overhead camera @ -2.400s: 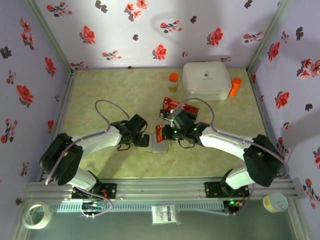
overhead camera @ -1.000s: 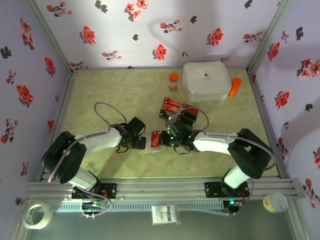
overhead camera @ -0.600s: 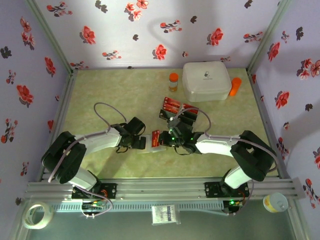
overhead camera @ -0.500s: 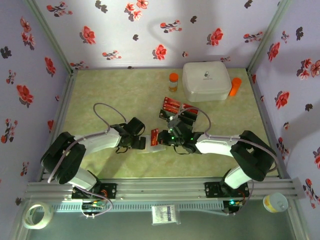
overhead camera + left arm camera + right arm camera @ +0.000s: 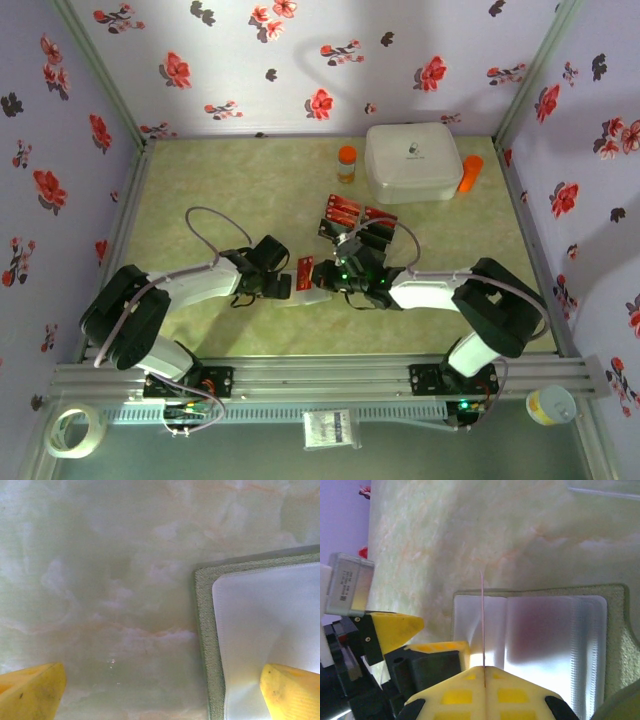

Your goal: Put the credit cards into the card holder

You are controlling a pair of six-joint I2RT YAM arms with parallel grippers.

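On the counter (image 5: 200,200) near its middle, the card holder (image 5: 312,294) lies open, right claw (image 5: 484,672) clamping a red card (image 5: 483,625) edge-on over its pale sleeves (image 5: 545,630), left claw (image 5: 160,690) spread wide, one finger (image 5: 292,690) over a sleeve.

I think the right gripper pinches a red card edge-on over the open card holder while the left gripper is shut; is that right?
Not quite: the left gripper is open, fingers wide apart, as the left wrist view shows. The right gripper does pinch a red card edge-on over the open card holder.
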